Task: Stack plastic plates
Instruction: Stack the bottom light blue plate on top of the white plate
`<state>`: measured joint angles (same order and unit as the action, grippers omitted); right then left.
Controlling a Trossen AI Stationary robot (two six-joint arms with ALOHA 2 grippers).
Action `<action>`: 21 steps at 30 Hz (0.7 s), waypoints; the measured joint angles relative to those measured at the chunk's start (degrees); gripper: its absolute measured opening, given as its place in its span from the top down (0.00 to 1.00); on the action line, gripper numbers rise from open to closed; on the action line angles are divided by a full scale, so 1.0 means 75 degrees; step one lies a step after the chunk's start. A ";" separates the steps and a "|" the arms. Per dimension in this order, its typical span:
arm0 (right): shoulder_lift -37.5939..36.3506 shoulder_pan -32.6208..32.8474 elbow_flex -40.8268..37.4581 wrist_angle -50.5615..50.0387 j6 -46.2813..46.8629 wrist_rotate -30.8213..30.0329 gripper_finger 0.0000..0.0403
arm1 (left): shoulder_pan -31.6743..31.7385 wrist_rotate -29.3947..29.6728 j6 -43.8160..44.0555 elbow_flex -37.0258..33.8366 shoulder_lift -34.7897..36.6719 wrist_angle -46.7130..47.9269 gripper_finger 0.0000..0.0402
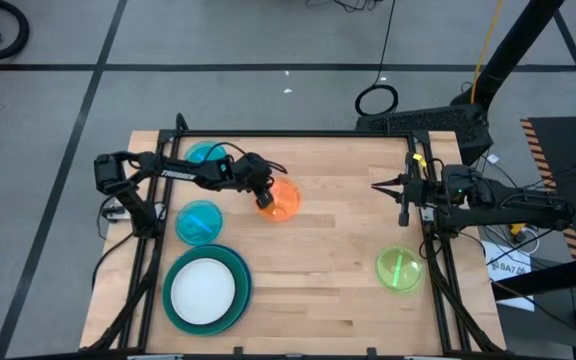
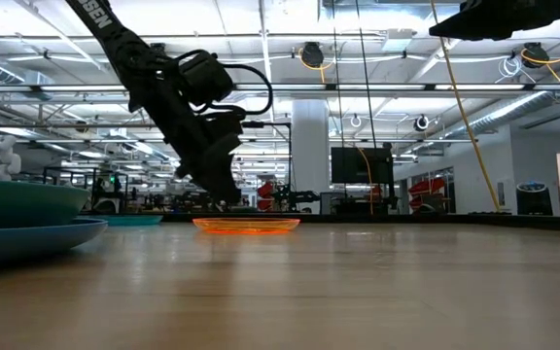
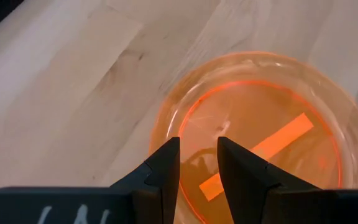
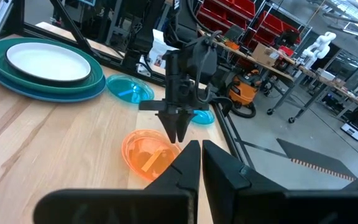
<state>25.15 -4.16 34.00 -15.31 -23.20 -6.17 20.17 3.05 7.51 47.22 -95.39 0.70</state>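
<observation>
The small orange plate lies flat on the table near its middle. My left gripper points down at a slant at the plate's left rim, fingers open by a narrow gap. One fingertip is over the rim and the other over the plate's floor. Two translucent cyan plates lie on the left, one far and one nearer. The white plate, dark-rimmed, sits in the teal and blue plates at the near left. The lime green plate lies near right. My right gripper waits shut above the right edge. My left gripper comes from above, pointing down, at the orange plate's rim on its left side. The plate lies flat on the table. Whether the fingertips touch it, I cannot tell.
Bare wood stretches across the table's middle and near side. Black frame rails run along the far edge and both sides. The right arm's base stands at the right edge.
</observation>
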 joint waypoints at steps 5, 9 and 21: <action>0.0000 0.0000 0.0000 -0.0003 0.0003 0.0000 0.97 | -0.0004 0.0000 -0.0339 0.0000 0.0000 0.0105 0.72; 0.0000 0.0000 0.0001 -0.0003 0.0003 0.0001 0.97 | 0.0002 0.0000 -0.0397 0.0000 0.0000 0.0322 0.72; 0.0000 0.0003 0.0000 -0.0003 0.0003 0.0003 0.97 | -0.0001 0.0000 -0.0251 0.0000 0.0000 0.0330 0.72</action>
<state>25.15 -4.14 34.00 -15.33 -23.18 -6.15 20.16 3.05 5.63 47.22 -95.39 3.18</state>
